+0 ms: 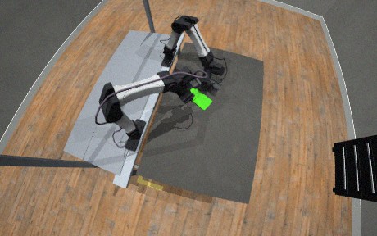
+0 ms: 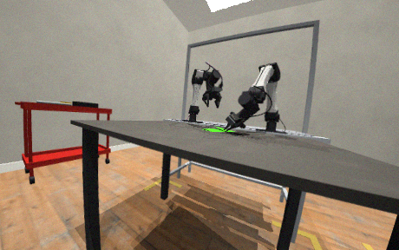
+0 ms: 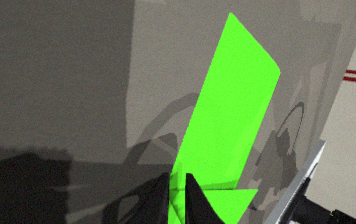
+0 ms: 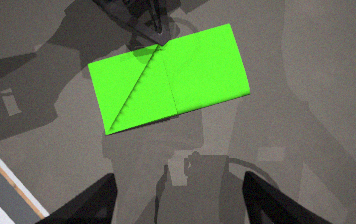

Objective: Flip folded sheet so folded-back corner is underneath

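We have the sheet [image 1: 202, 101] [image 2: 213, 129] [image 3: 225, 110] [image 4: 205, 70] on the worktop [image 1: 229, 143] [image 2: 243, 152] [image 3: 90, 110] [image 4: 300, 145], folded side up, not turned. Our left pincer [image 1: 210, 87] [image 2: 225, 129] [image 3: 177, 182] [image 4: 164, 41] is pressed together, empty, at its edge; our right pincer [image 1: 194, 89] [image 2: 211, 104] [image 4: 179, 181] hovers spread. Turning and flattening remain.

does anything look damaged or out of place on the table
One small thing: a dark line runs under one long edge of the green sheet, so its layers may sit slightly apart, though it could be shadow. No tear or spill shows.
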Robot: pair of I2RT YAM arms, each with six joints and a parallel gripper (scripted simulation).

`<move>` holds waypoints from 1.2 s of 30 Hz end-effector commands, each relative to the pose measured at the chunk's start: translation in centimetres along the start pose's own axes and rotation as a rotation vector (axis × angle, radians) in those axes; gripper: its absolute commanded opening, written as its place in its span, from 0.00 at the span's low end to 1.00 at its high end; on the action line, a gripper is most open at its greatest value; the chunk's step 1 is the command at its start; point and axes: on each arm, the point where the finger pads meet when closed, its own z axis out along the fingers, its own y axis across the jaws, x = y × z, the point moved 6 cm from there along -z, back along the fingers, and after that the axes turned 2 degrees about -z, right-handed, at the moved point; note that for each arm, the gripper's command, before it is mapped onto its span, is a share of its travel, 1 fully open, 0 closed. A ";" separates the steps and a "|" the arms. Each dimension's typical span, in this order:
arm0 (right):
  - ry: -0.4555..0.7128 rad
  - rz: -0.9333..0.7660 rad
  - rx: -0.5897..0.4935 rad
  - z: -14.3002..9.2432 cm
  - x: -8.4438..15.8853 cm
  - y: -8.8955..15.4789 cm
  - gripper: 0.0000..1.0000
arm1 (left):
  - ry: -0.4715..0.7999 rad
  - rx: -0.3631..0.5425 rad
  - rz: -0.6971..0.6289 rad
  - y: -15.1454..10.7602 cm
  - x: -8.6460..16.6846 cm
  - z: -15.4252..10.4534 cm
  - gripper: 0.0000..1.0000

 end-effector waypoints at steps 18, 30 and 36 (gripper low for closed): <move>-0.219 0.916 -0.361 7.0 1.7 -1.5 0.31 | -0.005 -0.016 0.005 0.0 -0.2 0.4 0.10; -0.277 1.274 -0.469 10.4 4.1 -1.8 0.31 | -0.005 -0.016 0.005 0.0 -0.2 0.4 0.10; -0.255 1.350 -0.474 12.0 5.6 -1.4 0.31 | -0.005 -0.016 0.005 0.0 -0.2 0.4 0.10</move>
